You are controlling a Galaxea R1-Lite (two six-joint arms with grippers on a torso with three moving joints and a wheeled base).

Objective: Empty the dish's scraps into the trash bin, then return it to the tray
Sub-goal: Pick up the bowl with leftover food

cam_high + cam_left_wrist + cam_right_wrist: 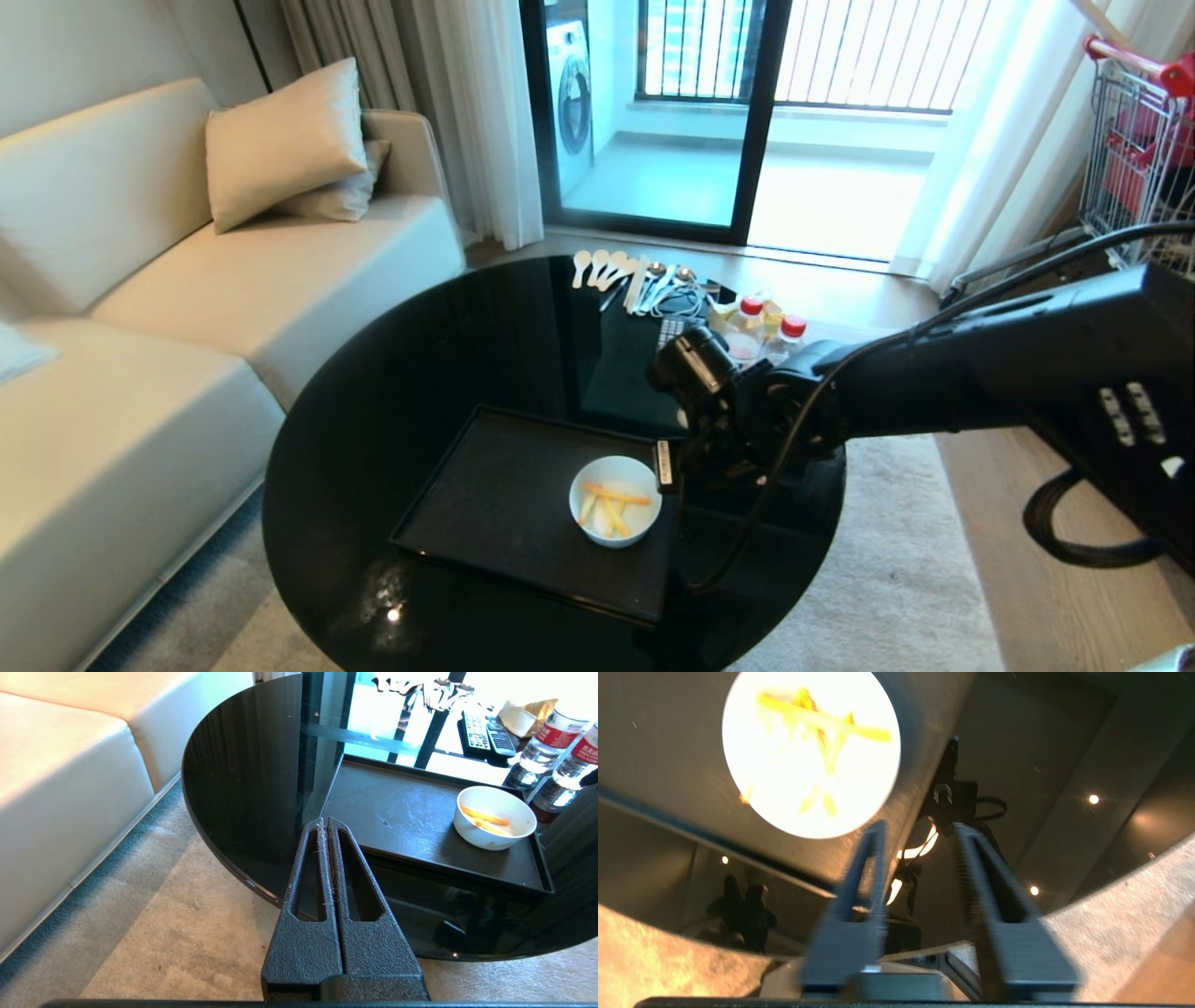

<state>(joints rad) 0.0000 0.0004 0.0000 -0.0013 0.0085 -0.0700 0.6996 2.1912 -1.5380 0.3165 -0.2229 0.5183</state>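
On the black tray (485, 504) we see the white bowl (615, 499) with a few fries (611, 504) in it — nothing emptied yet. Our right gripper (917, 835) hovers beside it, fingers parted, holding nothing; our left gripper (325, 822) sits closed. No trash bin shows — everything remains.

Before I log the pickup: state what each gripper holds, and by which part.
Nothing is held. The right gripper is open above the table beside the dish, not touching it. The left gripper is shut and empty, off the table's edge.
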